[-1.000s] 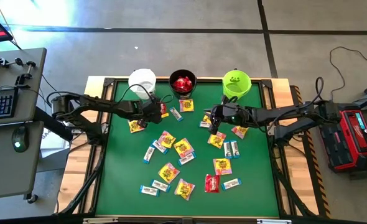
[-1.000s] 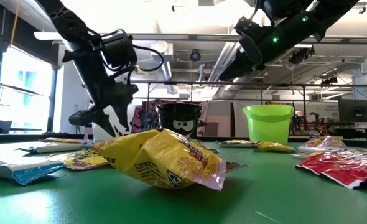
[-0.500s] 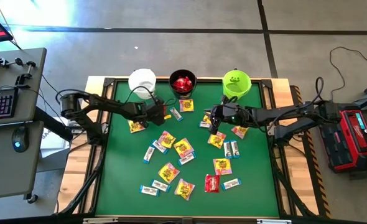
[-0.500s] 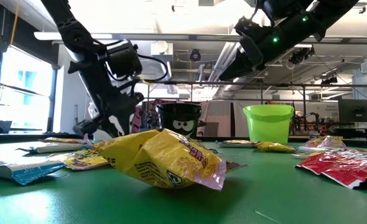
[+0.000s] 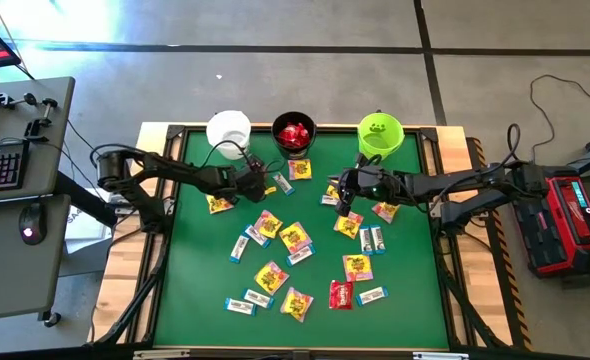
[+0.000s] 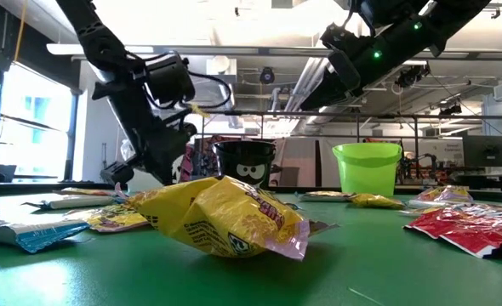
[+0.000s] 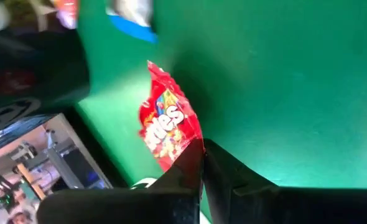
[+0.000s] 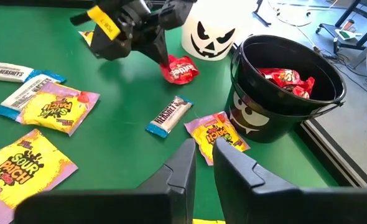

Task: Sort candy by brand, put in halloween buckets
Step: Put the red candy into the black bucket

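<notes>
High view: white bucket (image 5: 229,129), black bucket (image 5: 294,134) holding red packets, green bucket (image 5: 380,134) in a row along the tabletop's (image 5: 405,260) far edge; candy scattered below.

Left wrist view: left claw (image 7: 201,163), open a second ago, now pinched shut on a red packet (image 7: 168,124).

Right wrist view: right claw (image 8: 204,159) near-closed, empty, by the black bucket.
</notes>
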Controlling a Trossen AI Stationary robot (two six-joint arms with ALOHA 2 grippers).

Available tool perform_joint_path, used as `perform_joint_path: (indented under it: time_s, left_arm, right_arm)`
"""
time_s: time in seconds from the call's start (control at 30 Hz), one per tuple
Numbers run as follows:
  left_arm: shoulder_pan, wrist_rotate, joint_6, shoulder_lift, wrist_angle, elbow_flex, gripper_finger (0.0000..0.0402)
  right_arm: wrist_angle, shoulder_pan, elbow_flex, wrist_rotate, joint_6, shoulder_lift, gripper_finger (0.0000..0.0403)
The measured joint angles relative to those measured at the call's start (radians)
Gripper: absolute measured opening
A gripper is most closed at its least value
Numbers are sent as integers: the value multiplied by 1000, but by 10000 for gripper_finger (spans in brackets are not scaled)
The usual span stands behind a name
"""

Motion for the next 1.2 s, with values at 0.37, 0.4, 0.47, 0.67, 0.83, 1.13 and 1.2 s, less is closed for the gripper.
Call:
perform_joint_path:
  time_s: [0.37,0.4,0.47,0.67,0.83,1.13,1.2]
  left_arm:
    - [-1,-48,-122,-149,-3,137,0]
    - [3,-49,-132,-160,-1,157,0]
    - [13,-49,-151,-168,-1,201,0]
    - [65,-38,-179,-135,25,341,0]
    - [96,42,-201,-64,21,434,0]
    - [112,91,-211,64,-38,529,0]
    - [116,89,-209,84,-45,533,0]
  right_arm:
    - [0,0,0,0,7,0,46]
    - [0,0,0,0,7,0,46]
    - [1,0,0,0,7,0,46]
    - [16,0,0,0,-1,0,46]
    - [16,0,0,0,-2,0,46]
    - [15,0,0,1,-1,0,46]
    - [15,0,0,0,-1,0,46]
